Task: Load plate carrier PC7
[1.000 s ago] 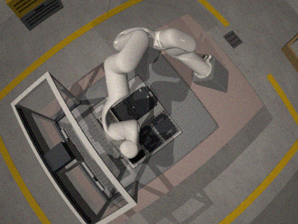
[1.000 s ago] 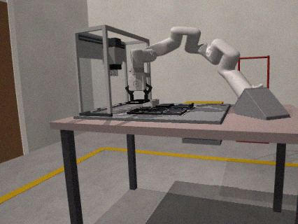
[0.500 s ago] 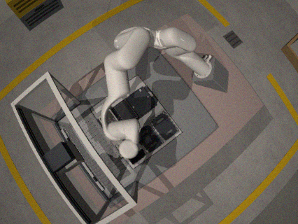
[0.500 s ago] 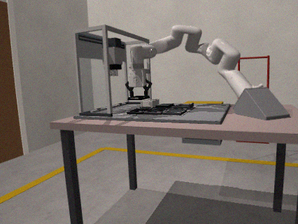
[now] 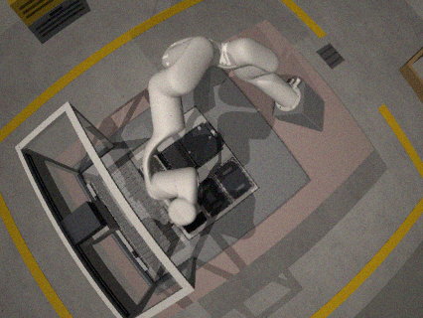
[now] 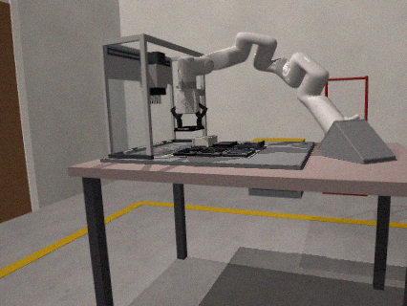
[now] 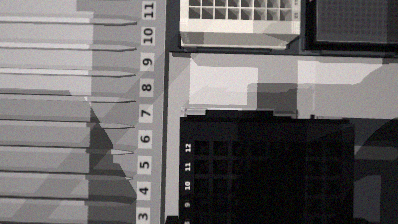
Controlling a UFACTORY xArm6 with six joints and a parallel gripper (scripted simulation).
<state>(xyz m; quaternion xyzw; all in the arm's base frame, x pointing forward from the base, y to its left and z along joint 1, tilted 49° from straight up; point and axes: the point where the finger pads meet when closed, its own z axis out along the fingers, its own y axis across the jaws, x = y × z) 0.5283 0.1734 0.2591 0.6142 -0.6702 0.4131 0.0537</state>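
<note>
My gripper (image 6: pixel 189 120) hangs above the apron (image 7: pixel 220 82), plate (image 6: pixel 189 128) in it, rails (image 7: pixel 55 100) left, block (image 7: pixel 239 20) ahead

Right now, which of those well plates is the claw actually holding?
The black gridded plate, numbered along one edge, hangs lifted in the gripper; the white block and dark fine-meshed plate sit below.

Dim, grainy pics w/ soft blur; hard overlapping shadows, no glare.

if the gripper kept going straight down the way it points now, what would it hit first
Probably the bare grey apron surface beside track numbers 7 to 9. The gripper points straight down, shut on a dark 96-well plate, so the plate's underside would land first. The white deep-well block sits off to one side.
</note>
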